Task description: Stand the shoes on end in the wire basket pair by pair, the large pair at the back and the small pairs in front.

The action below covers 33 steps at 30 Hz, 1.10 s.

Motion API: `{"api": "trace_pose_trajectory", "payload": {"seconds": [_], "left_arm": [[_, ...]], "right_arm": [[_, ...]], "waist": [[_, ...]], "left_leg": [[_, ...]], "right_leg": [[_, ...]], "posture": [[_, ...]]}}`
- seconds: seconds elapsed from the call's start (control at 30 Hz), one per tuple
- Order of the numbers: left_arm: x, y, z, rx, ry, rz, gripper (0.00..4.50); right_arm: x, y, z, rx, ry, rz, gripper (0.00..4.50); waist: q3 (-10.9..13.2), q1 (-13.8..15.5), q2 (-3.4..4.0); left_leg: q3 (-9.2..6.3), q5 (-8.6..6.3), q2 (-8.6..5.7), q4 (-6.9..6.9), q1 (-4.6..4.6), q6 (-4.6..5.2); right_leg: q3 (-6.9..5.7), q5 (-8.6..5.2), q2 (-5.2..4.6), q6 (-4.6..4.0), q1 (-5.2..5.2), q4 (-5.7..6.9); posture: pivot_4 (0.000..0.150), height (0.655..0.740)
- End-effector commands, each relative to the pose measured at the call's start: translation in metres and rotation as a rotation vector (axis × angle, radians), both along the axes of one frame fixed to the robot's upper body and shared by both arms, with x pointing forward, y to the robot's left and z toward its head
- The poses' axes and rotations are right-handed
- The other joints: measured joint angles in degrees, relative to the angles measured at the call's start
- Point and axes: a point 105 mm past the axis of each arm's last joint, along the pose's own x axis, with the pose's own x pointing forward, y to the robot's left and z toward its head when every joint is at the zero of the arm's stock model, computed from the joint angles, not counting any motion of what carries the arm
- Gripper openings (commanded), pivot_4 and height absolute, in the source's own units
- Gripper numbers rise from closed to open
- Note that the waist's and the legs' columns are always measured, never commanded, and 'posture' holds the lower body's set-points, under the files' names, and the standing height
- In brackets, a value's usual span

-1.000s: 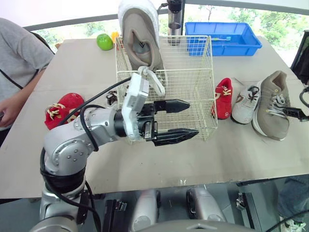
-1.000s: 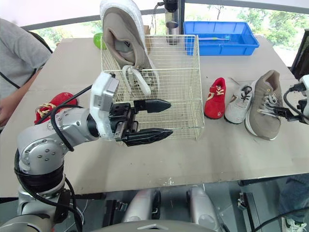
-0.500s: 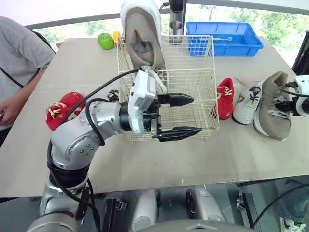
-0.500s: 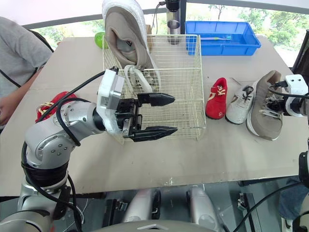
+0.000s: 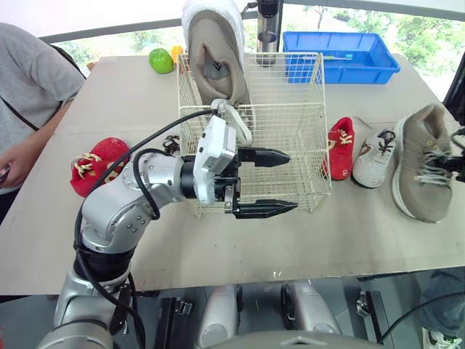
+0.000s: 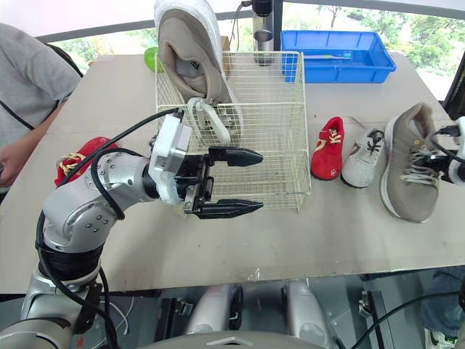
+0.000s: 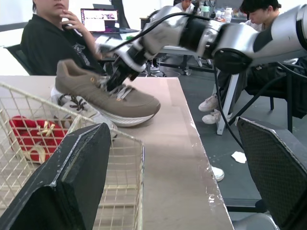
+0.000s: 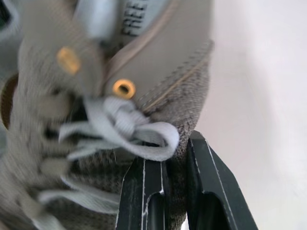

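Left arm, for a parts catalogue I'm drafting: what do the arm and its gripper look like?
The left arm is silver metal with rounded, bolted joints; a black cable loops loosely alongside it. A white boxy module sits at the wrist. The left gripper has two glossy black fingers tapering to points.

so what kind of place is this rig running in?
Probably an office or lab room, not a home. A seated person has an open laptop just behind them, beyond the big work table, and a long window with trees outside runs along the far side.
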Motion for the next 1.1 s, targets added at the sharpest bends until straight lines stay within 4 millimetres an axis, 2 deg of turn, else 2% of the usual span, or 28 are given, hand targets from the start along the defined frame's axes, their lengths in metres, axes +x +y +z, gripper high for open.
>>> {"api": "trace_pose_trajectory", "payload": {"seconds": [0.03, 0.13, 0.33, 0.4, 0.47, 0.57, 0.7, 0.8, 0.87, 1.0, 1.1], "left_arm": [[-0.003, -0.002, 0.005, -0.035, -0.004, -0.029, 4.50], [-0.002, -0.004, 0.012, -0.076, 0.032, -0.016, 4.50], [0.009, 0.001, 0.027, -0.234, -0.015, 0.167, 4.50], [0.004, 0.010, 0.025, -0.255, -0.014, 0.193, 4.50], [-0.005, 0.019, 0.021, -0.251, 0.032, 0.189, 4.50], [-0.012, 0.040, 0.019, -0.269, 0.041, 0.274, 4.50], [-0.023, 0.059, 0.013, -0.275, 0.042, 0.344, 4.50], [-0.030, 0.084, 0.013, -0.301, 0.036, 0.442, 4.50], [-0.030, 0.093, 0.015, -0.305, 0.032, 0.475, 4.50], [-0.029, 0.096, 0.014, -0.281, 0.016, 0.487, 4.50], [-0.024, 0.093, 0.015, -0.278, 0.008, 0.498, 4.50]], "right_arm": [[-0.013, 0.022, 0.102, 0.058, -0.499, 0.046, 0.03], [-0.018, 0.061, 0.142, 0.138, -0.685, 0.147, 0.03], [-0.002, 0.150, 0.213, 0.217, -0.966, 0.352, 0.03], [0.009, 0.187, 0.234, 0.261, -1.054, 0.409, 0.03], [0.016, 0.213, 0.245, 0.277, -1.111, 0.439, 0.03], [0.022, 0.240, 0.247, 0.258, -1.180, 0.483, 0.03], [0.022, 0.253, 0.241, 0.246, -1.223, 0.499, 0.03], [0.016, 0.267, 0.221, 0.192, -1.226, 0.540, 0.03], [0.015, 0.272, 0.202, 0.164, -1.210, 0.551, 0.03], [0.017, 0.280, 0.177, 0.185, -1.183, 0.544, 0.03], [0.014, 0.291, 0.169, 0.198, -1.179, 0.558, 0.03]], "waist": [[0.01, -0.47, 0.05], [0.02, -1.39, 0.12], [0.01, -1.76, 0.19], [0.01, -1.85, 0.19], [0.01, -1.95, 0.19], [-0.01, -1.17, 0.15], [0.00, -0.05, 0.14], [-0.04, -0.02, 0.07], [-0.07, -0.01, 0.03], [-0.08, -0.34, 0.02], [-0.09, -0.60, 0.01]], "left_leg": [[0.01, 0.00, 0.01, -0.01, 0.02, 0.00], [-0.03, 0.00, 0.05, -0.03, 0.06, 0.00], [-0.06, 0.00, 0.10, -0.13, 0.10, 0.00], [-0.04, 0.00, 0.12, -0.15, 0.03, 0.00], [-0.02, 0.00, 0.10, -0.23, 0.00, -0.01], [-0.04, 0.01, 0.13, -0.45, -0.07, -0.02], [-0.05, 0.02, 0.13, -0.54, -0.16, -0.03], [-0.07, 0.01, 0.07, -0.60, -0.10, -0.03], [-0.10, 0.01, 0.04, -0.60, -0.09, -0.02], [-0.01, 0.02, 0.04, -0.60, 0.29, -0.03], [0.02, 0.02, 0.05, -0.64, 0.76, -0.03]], "right_leg": [[0.04, 0.00, 0.02, 0.00, -0.01, 0.02], [0.05, 0.00, 0.12, 0.01, -0.02, 0.05], [0.07, 0.01, 0.16, -0.01, -0.07, 0.08], [0.17, 0.01, 0.15, -0.01, -0.19, 0.09], [0.15, 0.02, 0.13, -0.02, -0.24, 0.07], [0.09, 0.02, 0.05, -0.02, -0.36, 0.04], [-0.06, 0.01, -0.20, -0.02, -0.36, -0.06], [-0.03, 0.01, -0.44, -0.01, -0.35, -0.14], [-0.11, 0.01, -0.47, -0.01, -0.34, -0.12], [-0.08, -0.01, -0.37, -0.04, -0.07, -0.01], [0.03, -0.02, -0.24, -0.06, 0.31, -0.01]], "posture": [[0.150, 0.7400], [0.150, 0.7400], [0.150, 0.7400], [0.150, 0.7400], [0.150, 0.7400], [0.150, 0.7400], [0.150, 0.7400], [0.150, 0.7400], [0.150, 0.7400], [0.150, 0.7400], [0.150, 0.7400]]}}
